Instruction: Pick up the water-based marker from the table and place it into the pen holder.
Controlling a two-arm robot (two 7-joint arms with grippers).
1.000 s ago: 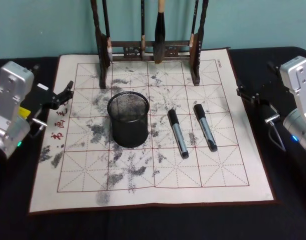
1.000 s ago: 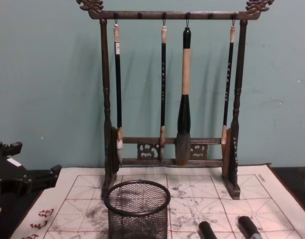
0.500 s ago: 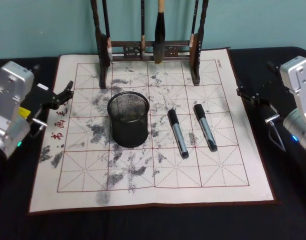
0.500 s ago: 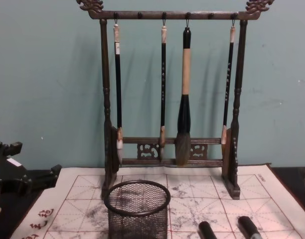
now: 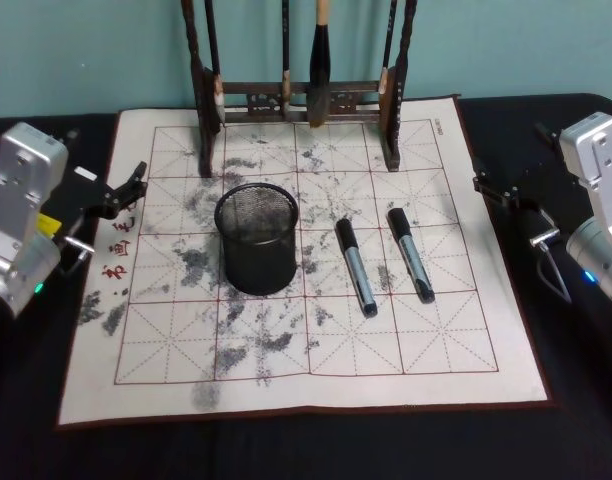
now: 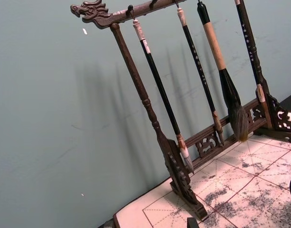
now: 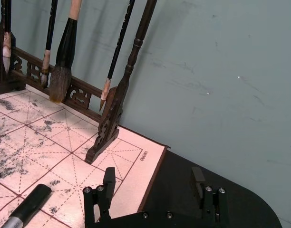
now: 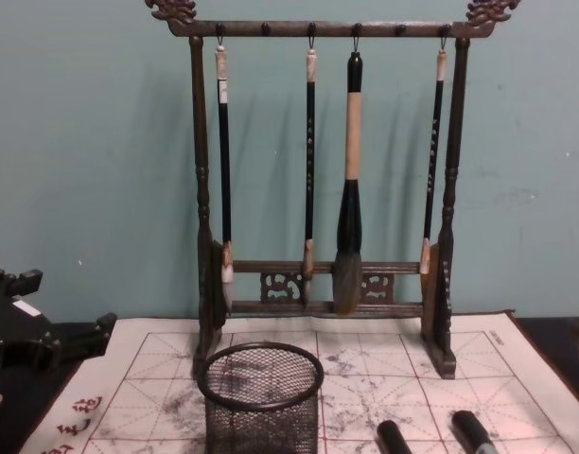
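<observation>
Risk, tipping: the pen holder (image 5: pixel 256 240) is looking light, judging by its wire mesh. A marker coming in tilted and catching the rolled rim could be pushing it over.
Risk, wrong pick: the left marker (image 5: pixel 355 268) and the right marker (image 5: pixel 410 254) are lying near each other and looking alike. I cannot tell which one is water-based, so a grasp could be landing on the wrong one.
Risk, rolling: both barrels are round, so a finger coming down in the gap between them could be sending the neighbour rolling across the calligraphy mat (image 5: pixel 436 350).
Left gripper (image 5: pixel 134 182): is hovering at the mat's 9 o'clock edge with its fingers apart, holding and touching nothing.
Pen holder: is standing upright on the mat, slightly toward 9 o'clock from centre, with nothing inside that I can make out.
Markers: both are lying flat at the holder's 3 o'clock, apart from it, with their black caps pointing toward 12 o'clock, where the brush rack (image 5: pixel 296 100) is standing.
Right gripper (image 7: pixel 153 176): is waiting over the black table (image 5: pixel 586 400) just off the mat's 3 o'clock edge. Its fingers are spread wide, gripping nothing and clear of both markers. It is the closer one to them.
</observation>
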